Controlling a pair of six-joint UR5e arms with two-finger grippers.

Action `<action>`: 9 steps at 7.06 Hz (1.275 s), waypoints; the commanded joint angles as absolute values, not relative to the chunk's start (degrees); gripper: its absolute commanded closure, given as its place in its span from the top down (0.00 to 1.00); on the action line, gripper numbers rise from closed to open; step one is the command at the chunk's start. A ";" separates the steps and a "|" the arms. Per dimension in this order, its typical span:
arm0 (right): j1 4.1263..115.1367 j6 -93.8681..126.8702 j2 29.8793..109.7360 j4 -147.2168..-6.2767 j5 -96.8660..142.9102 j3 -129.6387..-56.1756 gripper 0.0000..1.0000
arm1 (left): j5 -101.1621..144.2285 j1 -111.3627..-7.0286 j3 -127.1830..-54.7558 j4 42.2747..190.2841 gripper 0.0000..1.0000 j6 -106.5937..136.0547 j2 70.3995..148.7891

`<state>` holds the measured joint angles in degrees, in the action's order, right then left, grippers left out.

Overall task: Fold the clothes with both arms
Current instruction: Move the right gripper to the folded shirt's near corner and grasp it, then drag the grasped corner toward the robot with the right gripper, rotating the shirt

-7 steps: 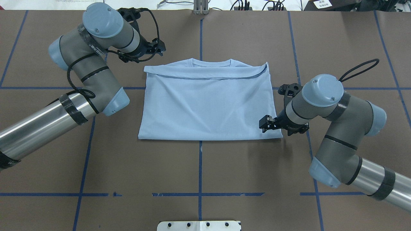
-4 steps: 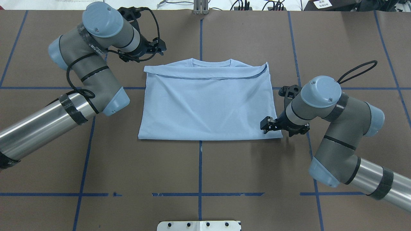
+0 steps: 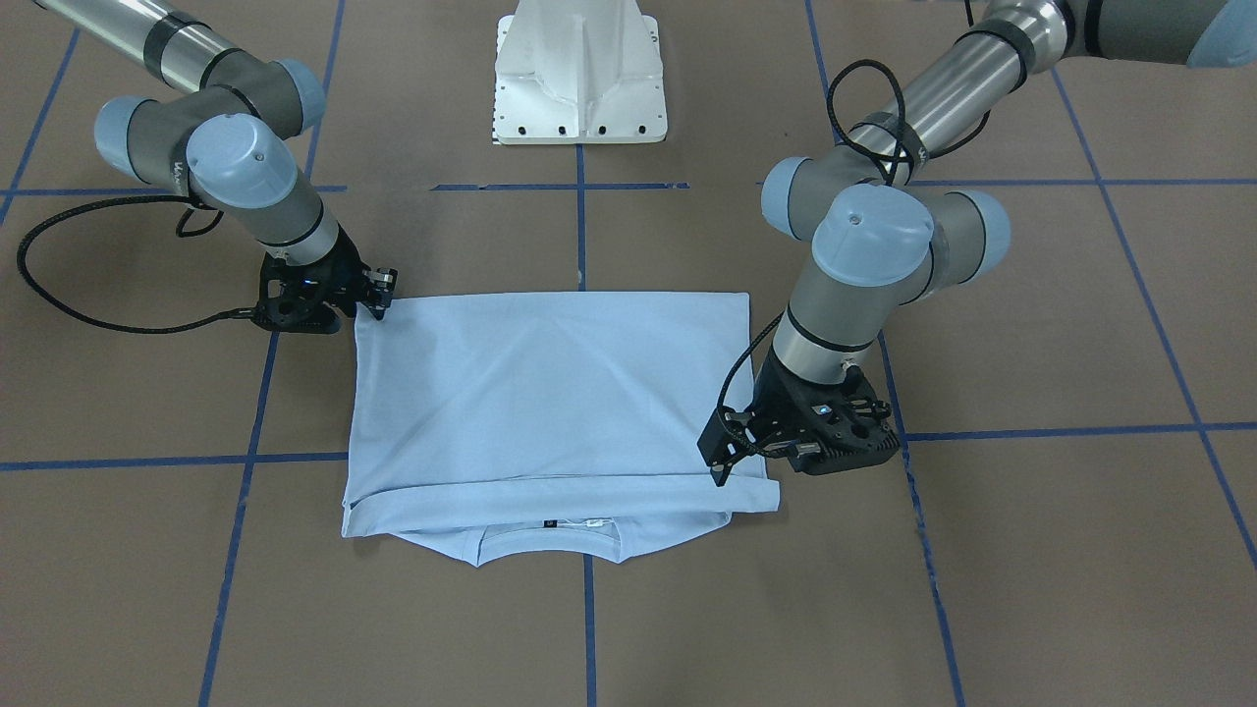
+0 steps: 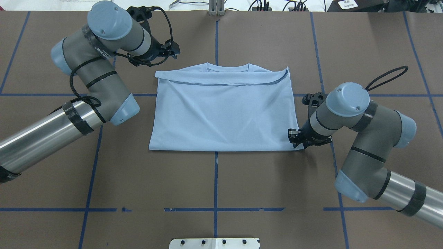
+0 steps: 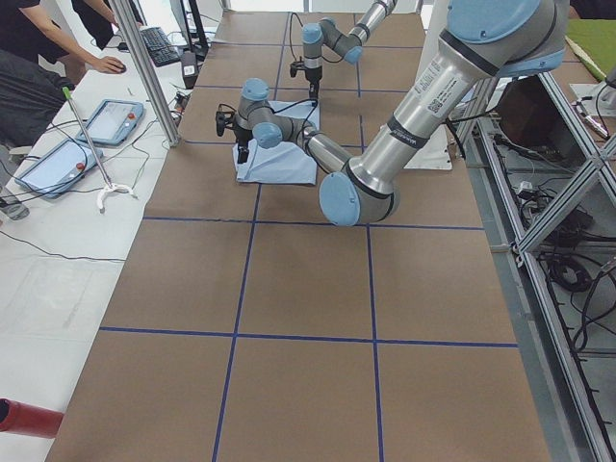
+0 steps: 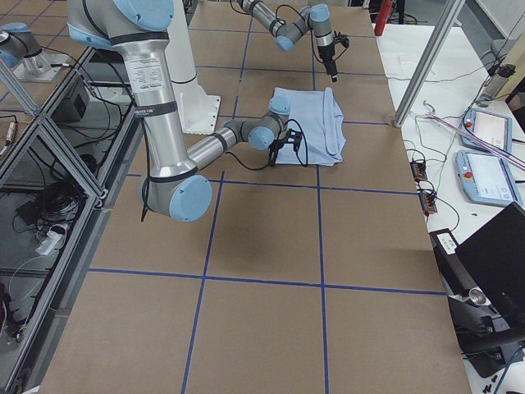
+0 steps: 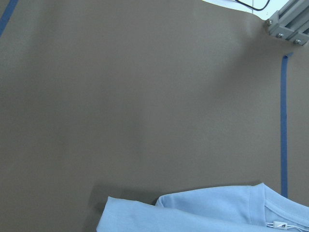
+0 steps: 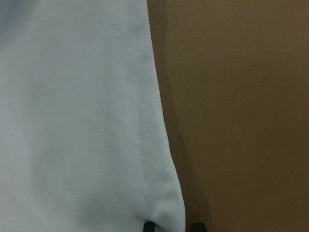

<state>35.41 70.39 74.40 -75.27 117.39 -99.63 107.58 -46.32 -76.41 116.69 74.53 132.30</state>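
Front-facing view: the folded light blue T-shirt (image 3: 550, 393) lies flat on the table (image 3: 1031, 324), long axis side to side and collar away from the robot. The left end effector (image 3: 720, 460) hangs by its collar-side corner, and its opening cannot be told. Overhead view: the right end effector (image 4: 295, 137) sits at the near right corner. Right wrist view: its fingertips (image 8: 149, 225) stand slightly parted astride that corner's edge, not closed on it, so it is likely the nearer to a grasp.

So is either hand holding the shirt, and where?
Nothing is held yet. The right hand is open astride the side edge of the shirt at its near corner; the left hand hovers clear of it.
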 commanded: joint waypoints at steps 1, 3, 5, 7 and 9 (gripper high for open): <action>35.59 70.22 75.75 -75.32 118.29 -102.37 0.00 | 107.58 -46.32 -76.46 116.72 1.00 74.53 132.36; 30.70 71.01 82.06 -75.32 117.95 -110.70 0.00 | 107.32 -46.32 -76.46 116.72 1.00 74.53 132.19; 21.32 71.28 87.17 -75.32 117.25 -116.52 0.00 | 106.79 -46.41 -76.73 116.63 1.00 74.53 132.01; 10.35 74.94 94.18 -75.32 116.46 -123.71 0.00 | 106.70 -46.32 -78.04 116.63 1.00 74.53 131.40; 2.57 81.89 95.01 -75.32 116.19 -124.72 0.00 | 106.70 -46.32 -79.97 116.54 1.00 74.71 130.00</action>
